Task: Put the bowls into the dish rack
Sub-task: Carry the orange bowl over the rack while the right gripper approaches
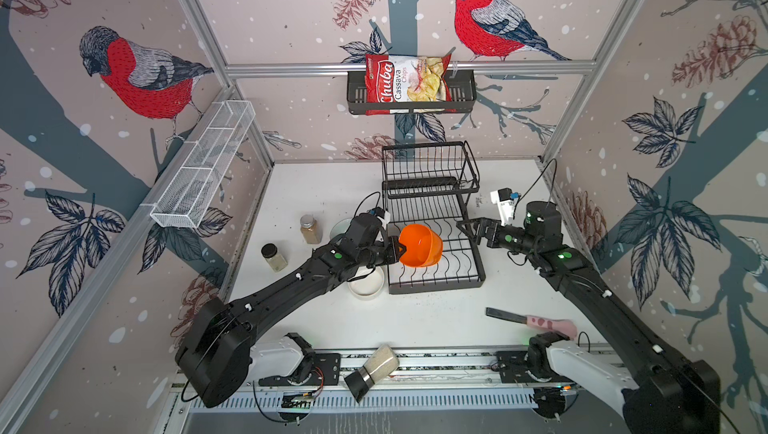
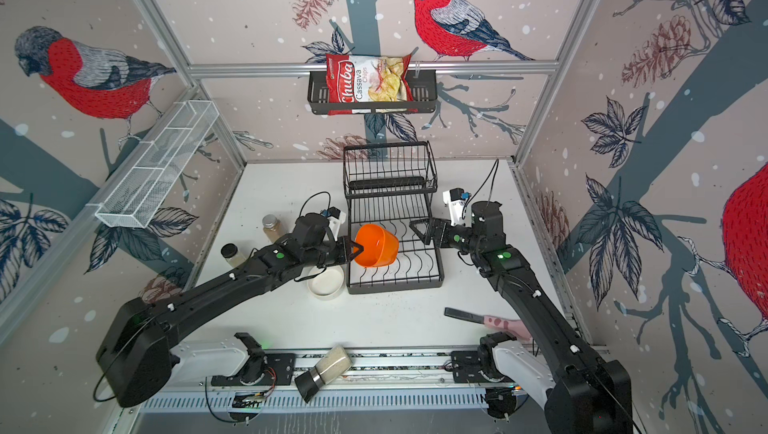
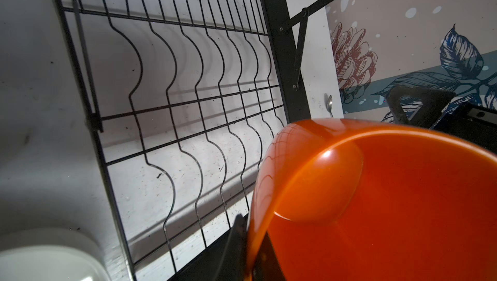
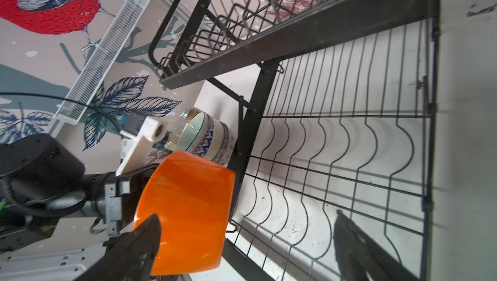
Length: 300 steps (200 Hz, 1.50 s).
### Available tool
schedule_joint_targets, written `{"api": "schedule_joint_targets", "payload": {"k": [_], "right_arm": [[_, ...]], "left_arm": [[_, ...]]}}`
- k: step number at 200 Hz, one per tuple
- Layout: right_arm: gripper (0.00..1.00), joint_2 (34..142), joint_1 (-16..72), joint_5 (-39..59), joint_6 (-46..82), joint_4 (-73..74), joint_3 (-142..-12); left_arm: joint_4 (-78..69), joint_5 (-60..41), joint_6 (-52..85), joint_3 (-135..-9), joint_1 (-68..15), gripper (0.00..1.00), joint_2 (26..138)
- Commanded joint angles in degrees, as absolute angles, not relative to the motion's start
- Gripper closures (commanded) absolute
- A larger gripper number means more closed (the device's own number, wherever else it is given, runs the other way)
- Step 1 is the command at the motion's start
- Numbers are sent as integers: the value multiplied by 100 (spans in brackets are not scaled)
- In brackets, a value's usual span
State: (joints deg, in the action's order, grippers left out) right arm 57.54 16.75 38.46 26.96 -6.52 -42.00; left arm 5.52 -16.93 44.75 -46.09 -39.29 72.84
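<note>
Bowls came first for us: the orange bowl (image 1: 420, 245) (image 2: 376, 245) hung tipped on its side over the left part of the dish rack (image 1: 436, 286) (image 2: 395, 286), above the wavy dividers of the lower tier. We could not tell whether its wall touched the wires. The left gripper (image 1: 400, 250) (image 2: 357, 250) was clamped on its rim. In the left wrist view one finger lay inside the rim and one outside, and the orange bowl (image 3: 376, 199) was cut off by the edge of the picture.

A white bowl (image 1: 368, 284) (image 2: 326, 284) stood on the table just beside the rack's front left corner, partly hidden under the left arm. A stack of patterned bowls (image 4: 212, 137) showed in the right wrist view beside the rack's left post. From above we saw only a pale rim (image 1: 340, 226) of it behind the arm, so we could not count them.

The right gripper (image 1: 469, 230) (image 2: 420, 231) hovered at the rack's right edge with its jaws spread wide and nothing between them, near the orange bowl but apart from it in both top views.

Farther out, two spice jars (image 1: 311, 229) stood left of the rack, a third jar (image 1: 374, 369) lay on the front rail, and a pink-handled knife (image 1: 532, 319) lay partly behind the right arm.
</note>
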Motion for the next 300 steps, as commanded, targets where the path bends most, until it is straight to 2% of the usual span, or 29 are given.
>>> {"api": "schedule_joint_targets", "payload": {"k": [1,45,123,300], "right_arm": [[1,5727,1757,4416,2600,-498,-4254],[1,5596,2079,4389,2408,-637,-4232],[1,5549,2633,3755,2310,-631,-4240],[2,5896,3036,3391,2730,-176,-4401]], "left_arm": [[-177,-1869,4584,-4658,-3939,100,7378],[-654,-1923,4794,-4689,-3941,100,7529],[-1434,-2308,4948,-4772,-3946,100,7829],[-1617,-2329,4984,-4813,-3946,100,8076]]}}
